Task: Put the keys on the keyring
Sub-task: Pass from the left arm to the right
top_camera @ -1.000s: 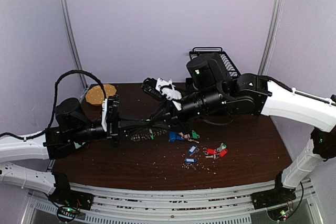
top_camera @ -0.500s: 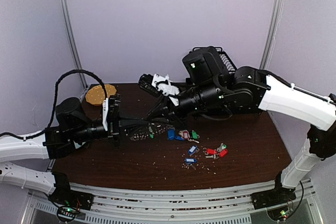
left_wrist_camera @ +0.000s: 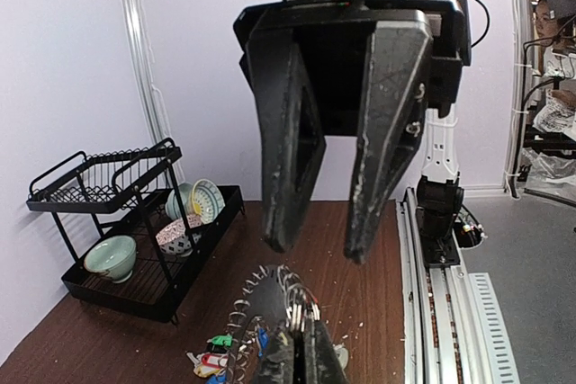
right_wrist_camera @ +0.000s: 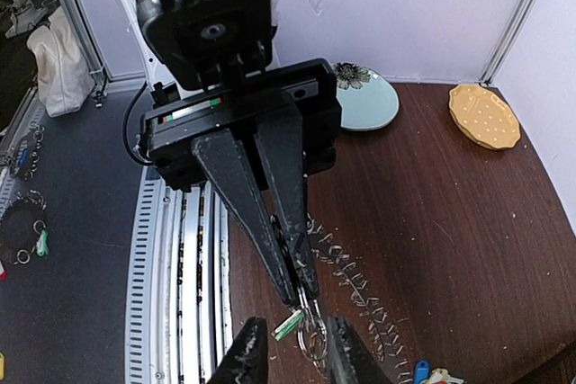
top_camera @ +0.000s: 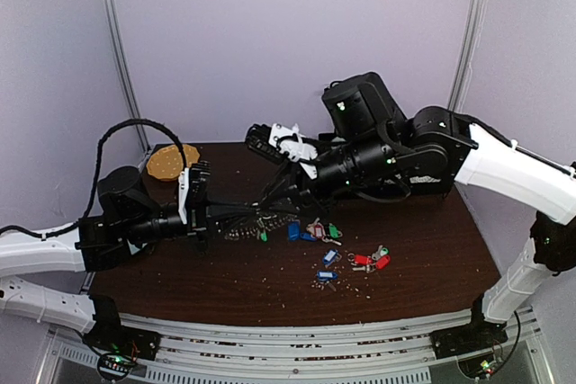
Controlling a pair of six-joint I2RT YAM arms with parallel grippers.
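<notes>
Colour-tagged keys (top_camera: 329,256), lettering illegibly small; keyring (right_wrist_camera: 355,294) in left hand (right_wrist_camera: 300,290).

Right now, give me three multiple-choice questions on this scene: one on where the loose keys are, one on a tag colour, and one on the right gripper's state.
1. Where on the table do the keys not yet on the keyring lie?
A. far left corner
B. around the middle
C. far right corner

2. What colour is the tag beside the tips of the left gripper?
A. red
B. green
C. pink

3. The right gripper is:
A. open
B. shut on a key
C. shut on the keyring

Answers:
1 B: the top view shows them scattered mid-table.
2 B: the right wrist view shows a green tag at those tips.
3 A: the left wrist view shows its fingers apart with nothing between them.
</notes>
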